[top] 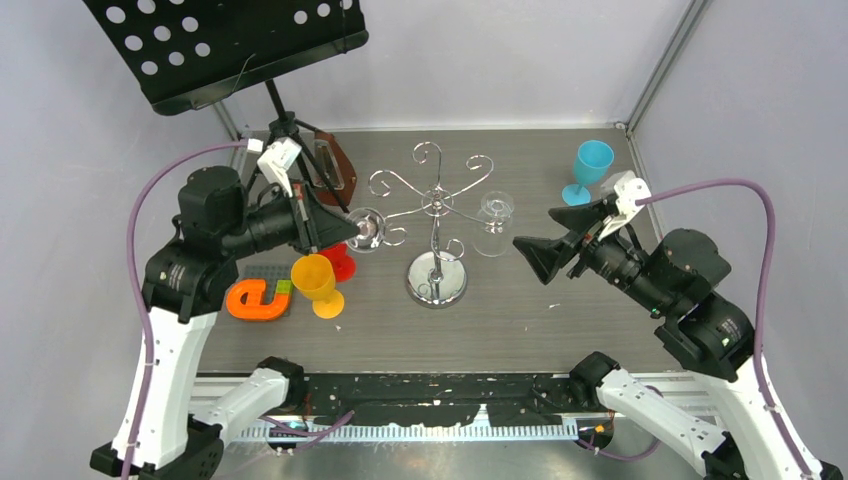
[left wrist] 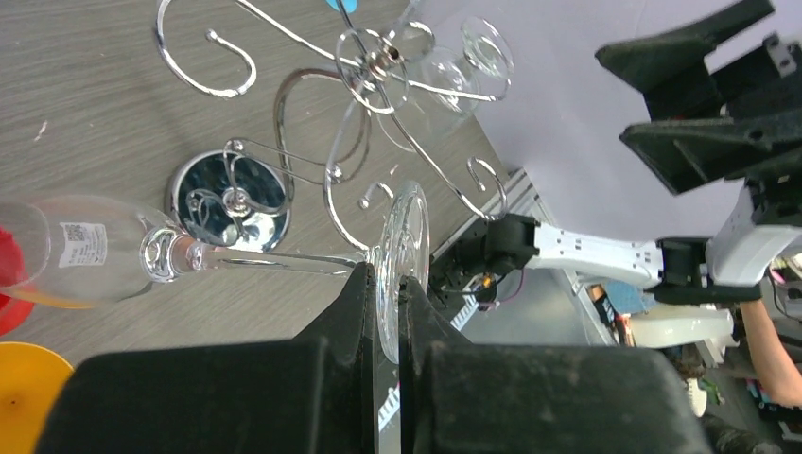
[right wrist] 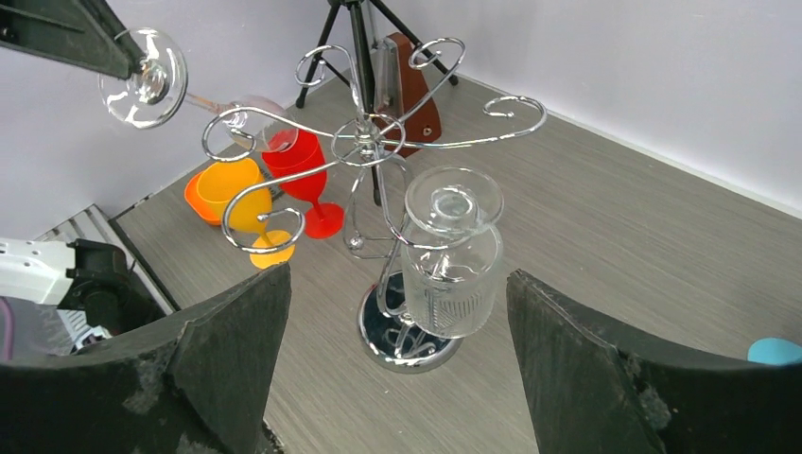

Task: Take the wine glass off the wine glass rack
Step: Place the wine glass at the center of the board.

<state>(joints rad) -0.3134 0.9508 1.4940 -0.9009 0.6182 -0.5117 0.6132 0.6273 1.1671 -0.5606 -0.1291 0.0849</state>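
Note:
The chrome wine glass rack point(top: 437, 205) stands mid-table on a round mirror base point(top: 437, 281). My left gripper point(top: 350, 229) is shut on the round foot of a clear wine glass point(top: 367, 228). It holds the glass upside down by the rack's left scroll arm, foot point(left wrist: 401, 253) between the fingers and bowl point(left wrist: 80, 251) pointing down. I cannot tell if the stem touches the wire. A second clear glass point(top: 495, 222) hangs upside down on the right arm point(right wrist: 450, 255). My right gripper point(top: 535, 230) is open and empty, its fingers point(right wrist: 236, 331) either side of that hanging glass but short of it.
A yellow goblet point(top: 318, 283), a red goblet point(top: 341, 263), an orange letter piece point(top: 258, 299) and a grey plate point(top: 262, 272) sit at the left. A blue goblet point(top: 590, 166) stands at the back right. A black music stand point(top: 230, 45) and a brown object point(top: 336, 170) are at the back left.

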